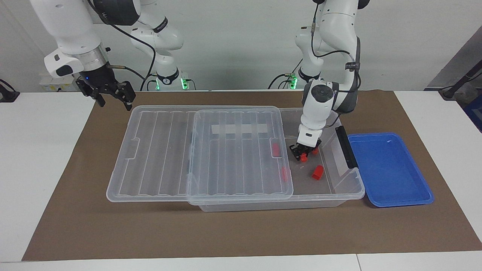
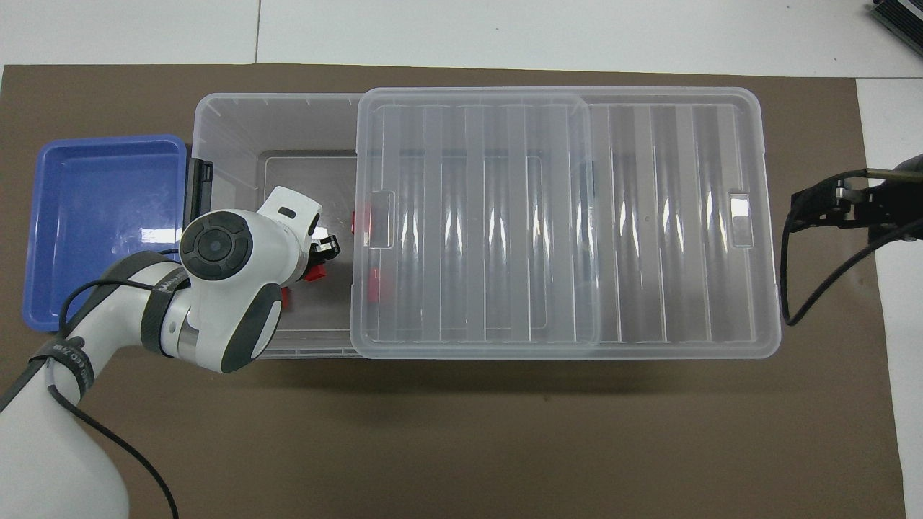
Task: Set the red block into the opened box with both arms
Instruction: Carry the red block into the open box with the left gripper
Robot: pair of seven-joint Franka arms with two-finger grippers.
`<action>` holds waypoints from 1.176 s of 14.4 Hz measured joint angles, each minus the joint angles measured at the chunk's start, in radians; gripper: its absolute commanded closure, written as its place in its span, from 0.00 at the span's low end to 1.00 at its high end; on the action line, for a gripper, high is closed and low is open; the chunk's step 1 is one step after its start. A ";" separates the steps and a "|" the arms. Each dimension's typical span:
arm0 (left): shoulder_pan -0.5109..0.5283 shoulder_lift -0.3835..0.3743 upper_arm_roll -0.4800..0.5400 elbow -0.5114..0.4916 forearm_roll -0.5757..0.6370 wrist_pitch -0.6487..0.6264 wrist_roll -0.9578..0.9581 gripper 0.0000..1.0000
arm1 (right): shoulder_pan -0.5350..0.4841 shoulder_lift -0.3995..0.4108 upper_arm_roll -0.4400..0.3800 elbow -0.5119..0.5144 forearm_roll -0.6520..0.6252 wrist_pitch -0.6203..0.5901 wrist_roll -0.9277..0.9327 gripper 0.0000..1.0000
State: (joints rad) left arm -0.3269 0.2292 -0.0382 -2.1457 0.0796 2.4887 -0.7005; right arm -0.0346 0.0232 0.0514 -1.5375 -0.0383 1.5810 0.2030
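The clear box (image 1: pixel 350 188) (image 2: pixel 216 115) lies on the brown mat. Its ribbed lid (image 1: pixel 158 150) (image 2: pixel 649 216) is slid toward the right arm's end, so the end by the left arm is uncovered. My left gripper (image 1: pixel 305 153) (image 2: pixel 319 261) reaches down into that opening, shut on a red block (image 1: pixel 303 158) (image 2: pixel 314 272) just above the box floor. Another red block (image 1: pixel 317 172) lies loose on the floor beside it. Two more (image 1: pixel 276 149) (image 1: pixel 285 174) show through the lid's edge. My right gripper (image 1: pixel 113 98) (image 2: pixel 802 209) hangs open over the mat past the lid's end.
A shallow blue tray (image 1: pixel 388 169) (image 2: pixel 101 223) sits beside the box at the left arm's end. A black clip handle (image 1: pixel 346 146) (image 2: pixel 198 194) stands on the box's end wall next to the tray. White table surrounds the mat.
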 measured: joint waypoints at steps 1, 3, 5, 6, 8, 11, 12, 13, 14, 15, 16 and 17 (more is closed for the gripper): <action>0.000 0.009 0.000 0.000 0.002 0.009 0.000 1.00 | 0.000 0.000 0.000 -0.002 0.000 0.012 0.000 1.00; 0.000 0.008 0.000 0.000 0.004 0.010 0.000 1.00 | -0.002 0.002 -0.001 -0.006 0.000 0.039 0.000 1.00; 0.000 0.008 -0.001 0.000 0.005 0.011 0.000 0.67 | -0.010 0.003 -0.001 -0.015 0.000 0.071 0.000 1.00; 0.000 0.008 -0.001 0.000 0.006 0.011 0.000 0.37 | -0.022 0.005 -0.002 -0.025 0.000 0.112 0.000 1.00; 0.000 0.008 -0.001 0.000 0.007 0.012 0.001 0.15 | -0.050 0.016 -0.004 -0.048 0.000 0.187 0.000 1.00; 0.000 0.011 0.000 0.000 0.015 0.013 0.001 0.13 | -0.083 0.048 -0.005 -0.063 0.000 0.255 0.000 1.00; 0.000 0.011 0.000 0.000 0.016 0.013 0.001 0.14 | -0.091 0.063 -0.005 -0.065 0.001 0.276 0.000 1.00; 0.000 0.011 -0.001 0.001 0.016 0.011 0.001 0.14 | -0.100 0.079 -0.005 -0.069 0.005 0.297 0.000 1.00; -0.001 0.011 -0.001 0.005 0.017 0.005 0.001 0.14 | -0.110 0.095 -0.005 -0.077 0.013 0.325 0.000 1.00; -0.002 0.011 -0.001 0.017 0.017 -0.014 0.001 0.14 | -0.117 0.107 -0.006 -0.087 0.016 0.352 0.000 1.00; -0.003 0.010 -0.001 0.038 0.017 -0.048 0.001 0.14 | -0.121 0.116 -0.006 -0.100 0.017 0.374 0.000 1.00; -0.004 0.008 -0.001 0.068 0.017 -0.092 0.001 0.14 | -0.121 0.121 -0.006 -0.114 0.017 0.393 0.000 1.00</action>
State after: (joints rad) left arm -0.3308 0.2373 -0.0391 -2.0777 0.0966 2.3966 -0.6996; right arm -0.1555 0.1441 0.0458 -1.6513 -0.0211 1.9745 0.2028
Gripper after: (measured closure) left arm 0.137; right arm 0.991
